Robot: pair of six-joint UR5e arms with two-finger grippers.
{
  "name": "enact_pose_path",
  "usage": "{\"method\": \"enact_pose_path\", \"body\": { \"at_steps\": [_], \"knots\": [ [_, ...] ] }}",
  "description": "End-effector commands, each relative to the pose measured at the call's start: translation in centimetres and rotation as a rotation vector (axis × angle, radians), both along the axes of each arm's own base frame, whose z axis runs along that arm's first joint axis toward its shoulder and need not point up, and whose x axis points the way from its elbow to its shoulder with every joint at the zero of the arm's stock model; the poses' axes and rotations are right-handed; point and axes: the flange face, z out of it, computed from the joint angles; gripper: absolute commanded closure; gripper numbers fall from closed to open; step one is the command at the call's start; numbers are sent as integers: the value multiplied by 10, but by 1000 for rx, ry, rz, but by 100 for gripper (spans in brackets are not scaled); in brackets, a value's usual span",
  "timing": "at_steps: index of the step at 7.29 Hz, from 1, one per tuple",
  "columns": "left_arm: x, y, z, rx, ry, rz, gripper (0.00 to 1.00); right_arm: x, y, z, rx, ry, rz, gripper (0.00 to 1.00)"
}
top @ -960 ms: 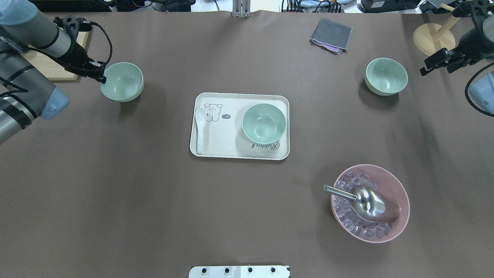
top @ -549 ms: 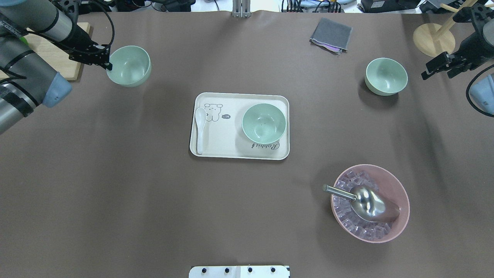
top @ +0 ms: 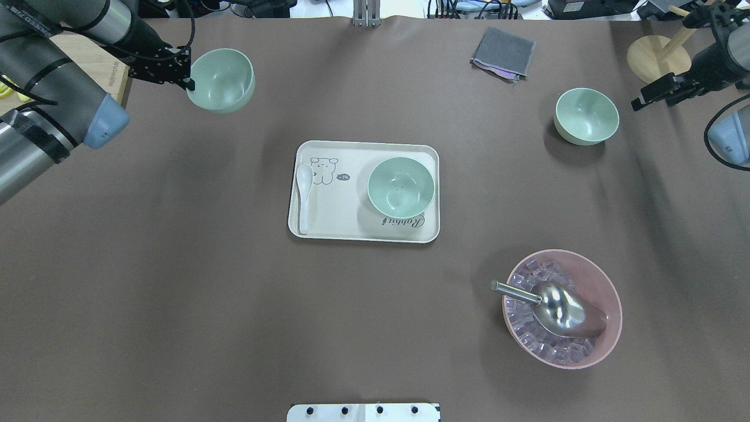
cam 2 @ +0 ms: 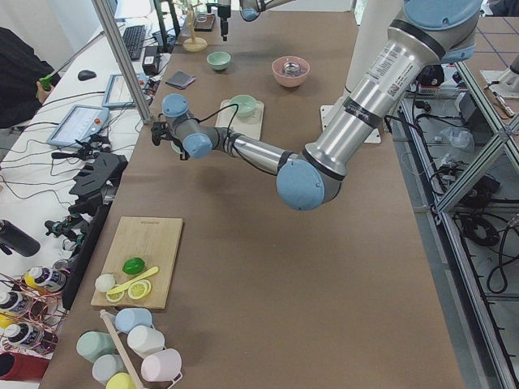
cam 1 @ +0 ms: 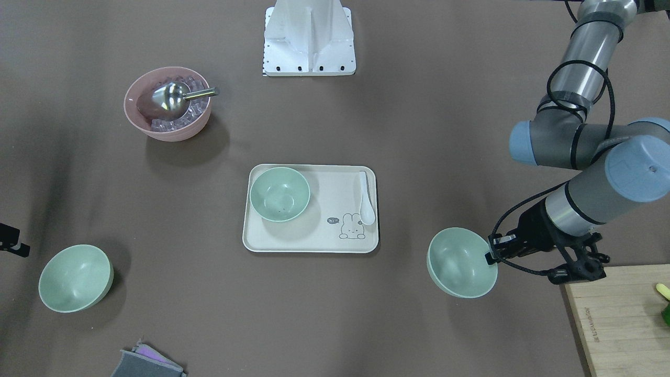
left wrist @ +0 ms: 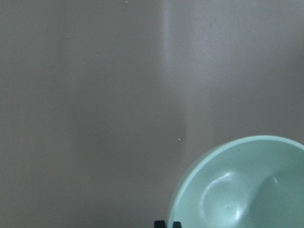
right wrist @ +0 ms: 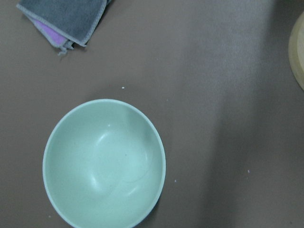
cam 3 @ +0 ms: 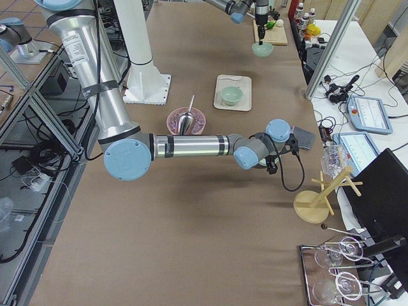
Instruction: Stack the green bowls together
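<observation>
Three pale green bowls. My left gripper (top: pixel 190 82) is shut on the rim of one green bowl (top: pixel 221 79) and holds it tilted above the table at the far left; it also shows in the front view (cam 1: pixel 461 262) and the left wrist view (left wrist: pixel 247 185). A second green bowl (top: pixel 401 186) stands on the cream tray (top: pixel 351 230). The third green bowl (top: pixel 586 115) stands on the table at the far right, and fills the right wrist view (right wrist: pixel 104 164). My right gripper (top: pixel 637 104) hovers to its right, open and empty.
A white spoon (top: pixel 303 193) lies on the tray's left side. A pink bowl (top: pixel 615 305) with ice cubes and a metal scoop (top: pixel 556 305) stands front right. A grey cloth (top: pixel 503 53) and a wooden stand (top: pixel 657 58) are at the back. A cutting board (cam 1: pixel 617 319) lies by the left arm.
My left gripper has lifted its green bowl and carried it away from the robot and toward the table's middle. The right gripper has shifted slightly beside the right bowl.
</observation>
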Motion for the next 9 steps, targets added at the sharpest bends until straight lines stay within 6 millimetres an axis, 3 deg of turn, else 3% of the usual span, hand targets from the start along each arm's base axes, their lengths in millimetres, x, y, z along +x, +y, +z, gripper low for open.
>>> {"method": "enact_pose_path", "body": {
  "at_steps": [1, 2, 5, 6, 8, 9],
  "knots": [
    [4, 0, -7, 8, 4, 3, 100, -5, -29, -19, -1, 73, 119, 1],
    [4, -1, -8, 9, 5, 3, 100, -14, -28, -10, -48, 79, 138, 1],
    [4, -2, -7, 9, 3, 4, 100, -76, -11, -5, -136, 72, 106, 1],
    [6, -1, -7, 9, 3, 7, 100, -87, -6, 8, -158, 83, 87, 1],
    [8, 0, -11, 4, 8, 3, 100, -93, 3, 25, -186, 94, 70, 1],
    [19, 3, -21, -22, 23, -3, 100, -92, 5, 30, -193, 98, 70, 1]
  ]
}}
